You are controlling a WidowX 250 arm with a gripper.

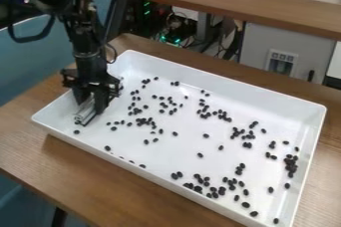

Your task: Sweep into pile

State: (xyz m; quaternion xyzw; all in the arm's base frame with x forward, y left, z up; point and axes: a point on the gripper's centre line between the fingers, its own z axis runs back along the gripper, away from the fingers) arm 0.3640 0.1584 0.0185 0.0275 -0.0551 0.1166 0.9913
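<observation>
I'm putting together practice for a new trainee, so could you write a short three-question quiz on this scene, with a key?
1. Multiple choice. How do the small, dark, oval bean-like pieces lie in the white rectangular tray?
A) gathered in one pile
B) scattered in loose clusters and singles
C) lined up in one straight row

2. True or false. The black two-finger robot pincer, with a pale silvery tool in its grasp, is down inside the tray.

3. Fill in the blank. The tray stands on a flat, brown, ______ table.

Key: 1. B; 2. True; 3. wooden
</observation>
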